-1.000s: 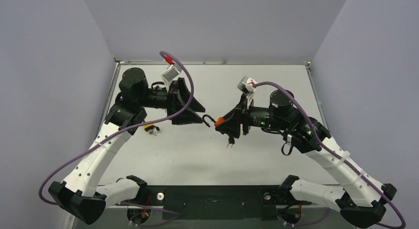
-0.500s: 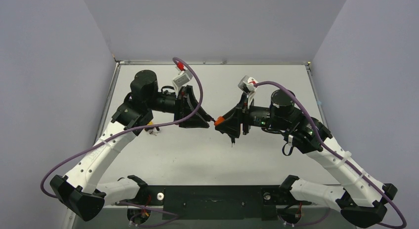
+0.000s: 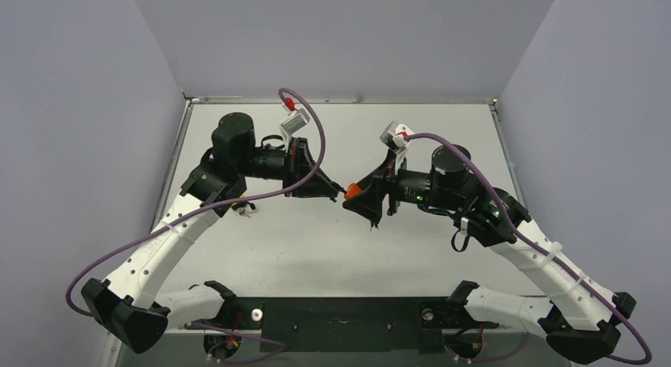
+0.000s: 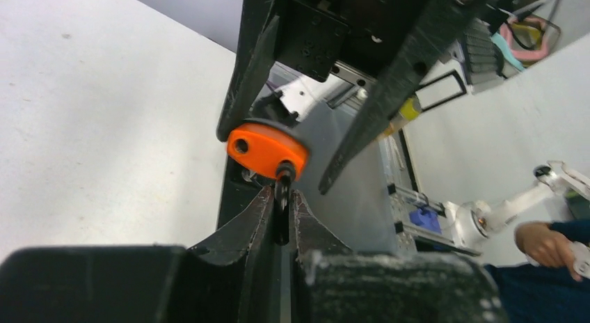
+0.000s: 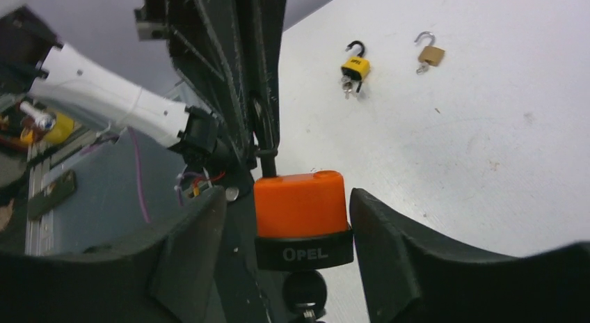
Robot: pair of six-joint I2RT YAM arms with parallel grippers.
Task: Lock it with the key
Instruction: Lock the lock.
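An orange padlock (image 3: 352, 192) with a black base marked OPEL (image 5: 300, 205) hangs above the middle of the table, and my right gripper (image 3: 362, 201) is open around its body. A black-headed key (image 5: 304, 289) sticks out of its underside. The left gripper (image 4: 281, 201) meets it from the left and is shut on the black shackle (image 4: 282, 187), right at the orange body (image 4: 268, 148). In the top view the two grippers meet tip to tip, the left gripper (image 3: 335, 191) just left of the lock.
A yellow padlock (image 5: 355, 65) with an open shackle and keys lies on the table, a small brass padlock (image 5: 431, 55) beside it. The yellow one (image 3: 241, 208) sits under my left forearm. Purple cables loop over both arms. Walls stand on three sides of the table.
The left arm moved right to the orange padlock and its jaws shut on the shackle. The right gripper opened and barely moved.
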